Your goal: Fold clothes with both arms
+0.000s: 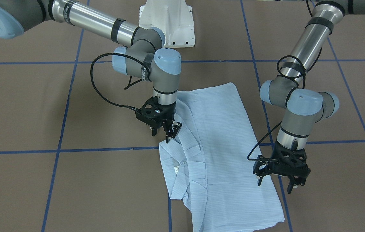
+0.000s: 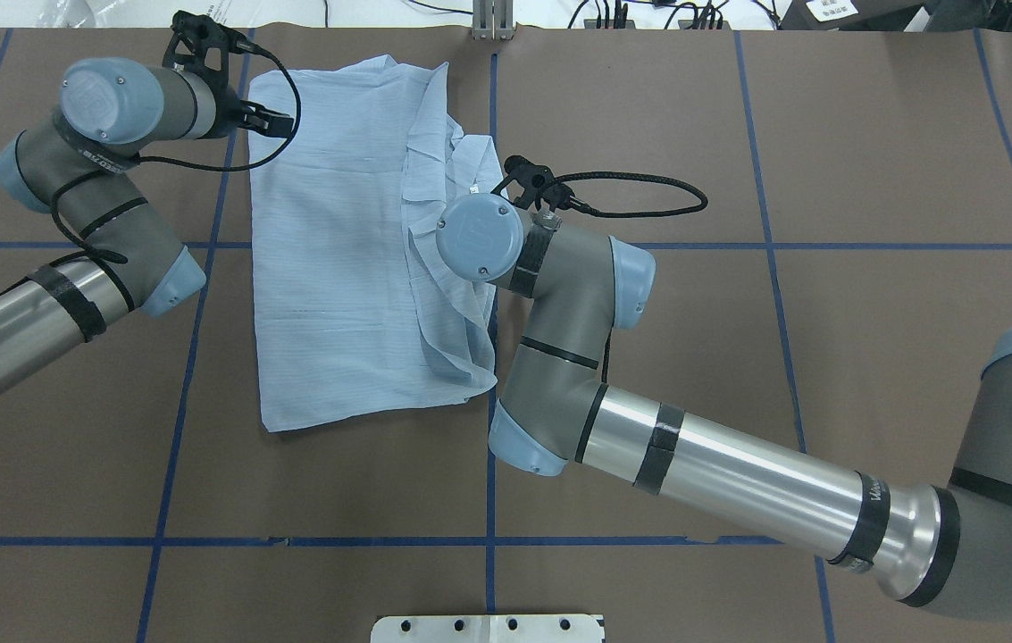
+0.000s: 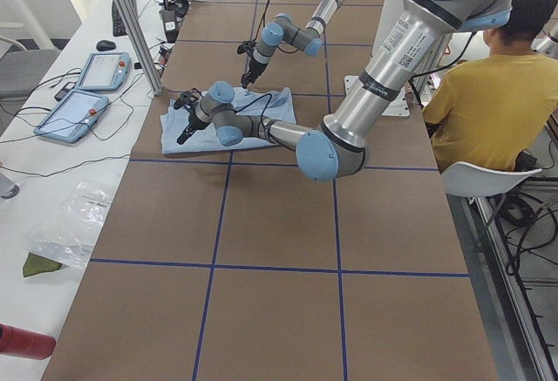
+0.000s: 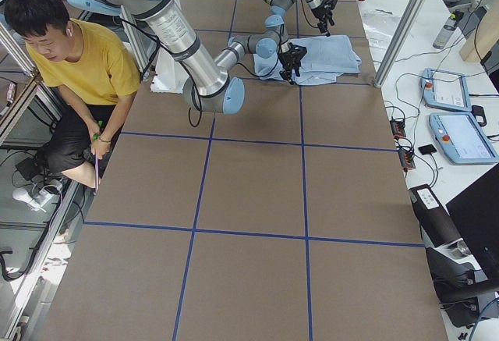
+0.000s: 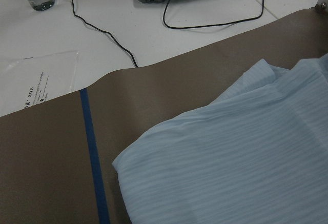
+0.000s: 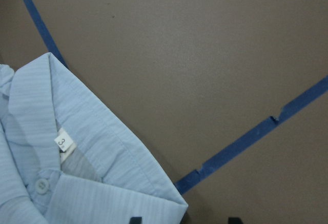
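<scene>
The pale blue striped shirt (image 1: 221,145) lies folded lengthwise on the brown table, collar and white neck label (image 1: 176,169) along one long edge. It also shows in the overhead view (image 2: 336,268). My right gripper (image 1: 164,135) hangs open just over the collar side. In its wrist view the collar corner (image 6: 102,152) lies by the two spread fingertips (image 6: 134,219). My left gripper (image 1: 275,185) is open and empty, hovering over the shirt's opposite long edge near a corner. Its wrist view shows that corner (image 5: 154,152) lying flat.
Blue tape lines (image 1: 105,149) mark a grid on the table. The white pedestal base (image 1: 166,22) stands behind the shirt. A person in a yellow shirt (image 3: 488,102) sits by the robot. Teach pendants (image 3: 87,85) and cables lie on the white bench past the table's edge.
</scene>
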`<move>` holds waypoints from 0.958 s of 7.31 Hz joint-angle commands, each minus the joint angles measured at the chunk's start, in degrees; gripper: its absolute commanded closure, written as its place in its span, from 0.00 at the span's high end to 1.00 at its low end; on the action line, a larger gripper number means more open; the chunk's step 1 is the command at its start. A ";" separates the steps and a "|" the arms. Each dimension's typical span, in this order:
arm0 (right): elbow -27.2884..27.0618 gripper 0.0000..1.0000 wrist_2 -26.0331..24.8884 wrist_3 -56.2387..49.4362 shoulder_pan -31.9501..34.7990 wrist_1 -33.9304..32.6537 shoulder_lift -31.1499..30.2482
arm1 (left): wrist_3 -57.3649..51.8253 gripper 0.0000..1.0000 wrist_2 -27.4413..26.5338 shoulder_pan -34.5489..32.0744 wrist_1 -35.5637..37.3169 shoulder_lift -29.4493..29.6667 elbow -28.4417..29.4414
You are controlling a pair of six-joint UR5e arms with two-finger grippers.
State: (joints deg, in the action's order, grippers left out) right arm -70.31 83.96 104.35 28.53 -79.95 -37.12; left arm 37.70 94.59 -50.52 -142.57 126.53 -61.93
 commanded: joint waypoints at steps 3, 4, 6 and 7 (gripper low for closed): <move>4.80 0.53 -1.86 0.24 -0.05 3.66 2.65 | 0.01 1.00 0.07 0.25 0.01 -0.41 -0.64; 5.27 0.52 -1.87 0.24 -0.05 3.57 3.10 | 0.01 1.00 0.07 0.25 0.01 -0.41 -0.64; 5.36 0.39 -1.87 0.50 -0.32 3.49 2.93 | 0.01 1.00 0.07 0.33 -0.08 -0.50 -0.64; 5.79 0.39 -1.87 0.33 -0.66 3.49 2.93 | 0.01 1.00 0.07 0.33 0.01 -0.50 -0.64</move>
State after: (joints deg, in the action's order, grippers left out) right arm -64.91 82.10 104.74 28.15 -76.46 -34.21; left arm 37.71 94.66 -50.22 -142.62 126.05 -62.58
